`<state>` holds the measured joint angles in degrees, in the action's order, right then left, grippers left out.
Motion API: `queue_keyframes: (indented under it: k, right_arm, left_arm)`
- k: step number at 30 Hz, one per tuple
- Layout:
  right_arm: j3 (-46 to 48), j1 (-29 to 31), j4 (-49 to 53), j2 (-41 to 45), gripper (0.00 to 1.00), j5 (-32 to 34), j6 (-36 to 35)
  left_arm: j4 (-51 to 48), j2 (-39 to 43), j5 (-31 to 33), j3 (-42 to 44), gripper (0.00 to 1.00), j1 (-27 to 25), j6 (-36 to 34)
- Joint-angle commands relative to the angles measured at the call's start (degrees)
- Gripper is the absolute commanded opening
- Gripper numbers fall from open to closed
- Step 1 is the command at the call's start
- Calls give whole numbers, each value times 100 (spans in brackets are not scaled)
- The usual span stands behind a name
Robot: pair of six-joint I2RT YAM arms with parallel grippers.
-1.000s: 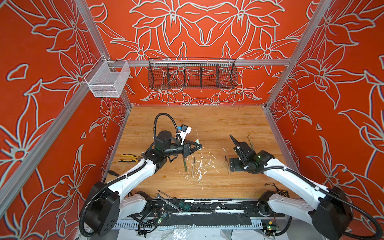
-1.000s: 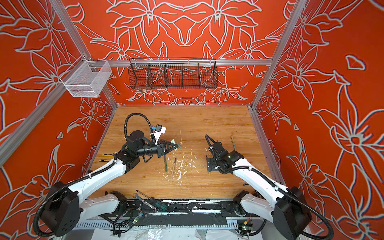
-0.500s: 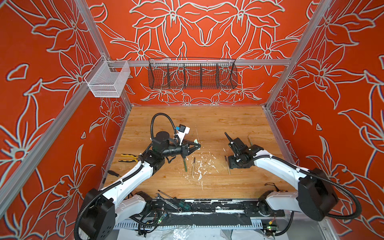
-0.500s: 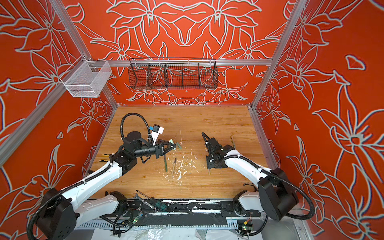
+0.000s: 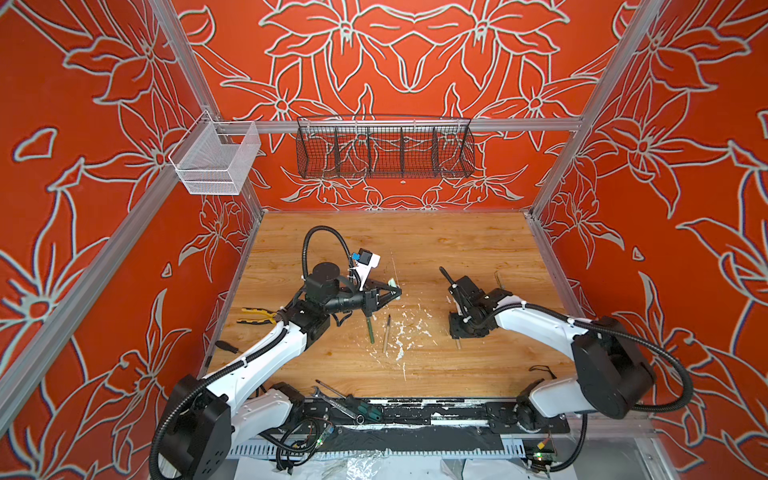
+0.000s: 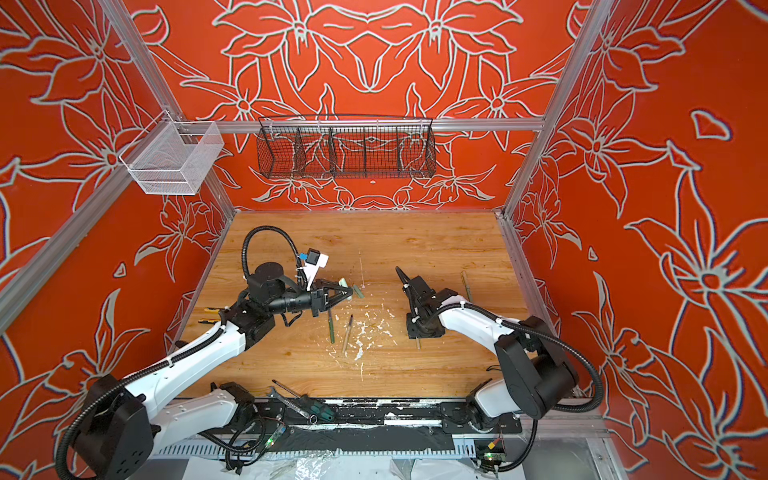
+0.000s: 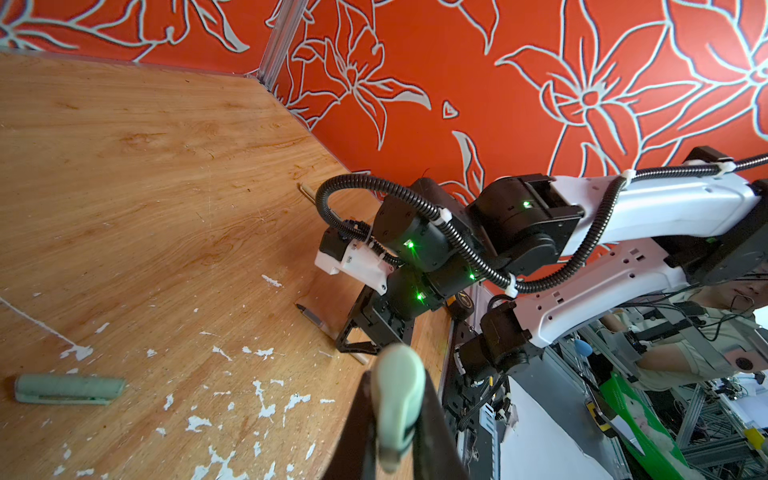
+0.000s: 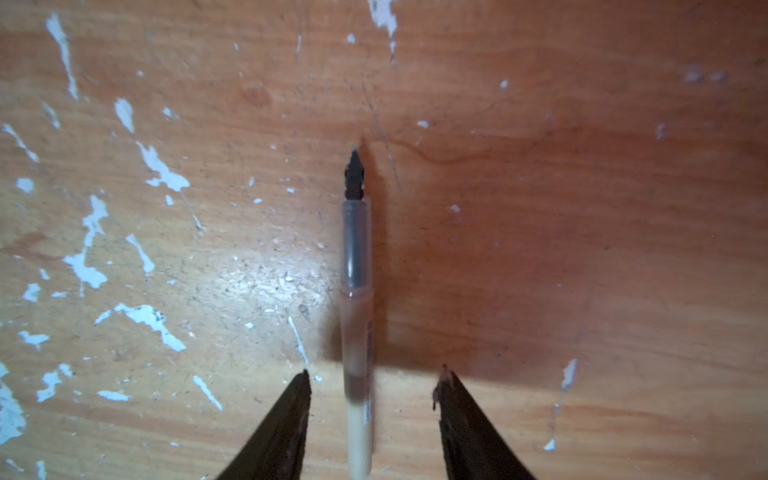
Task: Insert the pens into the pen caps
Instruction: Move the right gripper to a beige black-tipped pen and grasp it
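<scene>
My left gripper (image 5: 394, 290) (image 7: 397, 401) is shut on a pale green pen cap (image 7: 397, 386) (image 6: 346, 283), held above the table left of centre. Another pale green pen cap (image 7: 68, 389) lies on the wood close by. My right gripper (image 8: 376, 374) (image 5: 457, 332) points down at the table, open. A beige pen (image 8: 356, 291) with a dark tip lies between its fingers, with a gap on each side. A green pen (image 5: 369, 330) and a beige pen (image 5: 386, 332) lie side by side at mid-table. One more pen (image 5: 498, 279) lies far right.
White paint flecks (image 5: 405, 332) dot the wooden floor. Yellow-black pliers (image 5: 255, 316) lie at the left wall. Screwdrivers and a wrench (image 5: 345, 401) sit at the front edge. A black wire basket (image 5: 384, 147) and a white mesh basket (image 5: 216, 158) hang on the walls.
The right arm has swung inward, and its jaws have narrowed around the beige pen. The left gripper has stayed put with the cap in it.
</scene>
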<state>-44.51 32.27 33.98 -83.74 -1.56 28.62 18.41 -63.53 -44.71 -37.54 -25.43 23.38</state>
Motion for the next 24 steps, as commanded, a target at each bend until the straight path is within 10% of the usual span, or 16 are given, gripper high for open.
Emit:
queue_keyframes:
  k: [1, 24]
  right_arm:
    - [-22, 54, -92, -178, 49, -14, 86]
    - [-365, 482, 5, -1062, 24, 450, 196]
  left_arm:
    - [42, 101, -7, -25, 0, 38, -73]
    - [-22, 124, -3, -69, 0, 38, -96]
